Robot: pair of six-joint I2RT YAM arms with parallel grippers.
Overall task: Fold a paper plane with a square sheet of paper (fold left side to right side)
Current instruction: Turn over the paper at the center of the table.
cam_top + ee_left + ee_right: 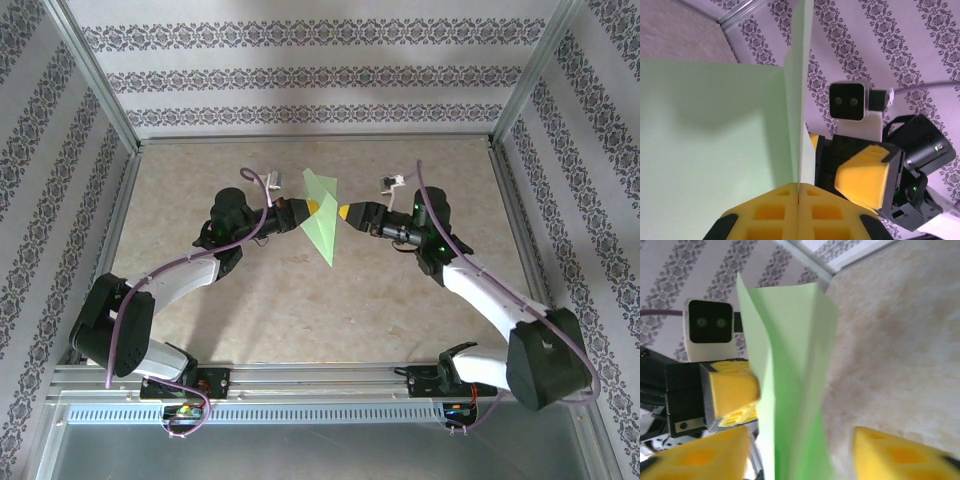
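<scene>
Green paper sheet (320, 215), held aloft, pinched only by your left gripper (798, 200), right gripper (345, 211) spread open: may sag or slip loose if you swing it.

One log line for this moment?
left claw: shut on green paper | right claw: open beside it | green paper: folded, held above table

The paper (322, 232) stands upright over the middle of the worktop (400, 290). The left fingers (311, 206) sit at its left, the right fingers (344, 212) at its right.

Damask-striped walls (320, 75), mottled beige tabletop (300, 300)
</scene>
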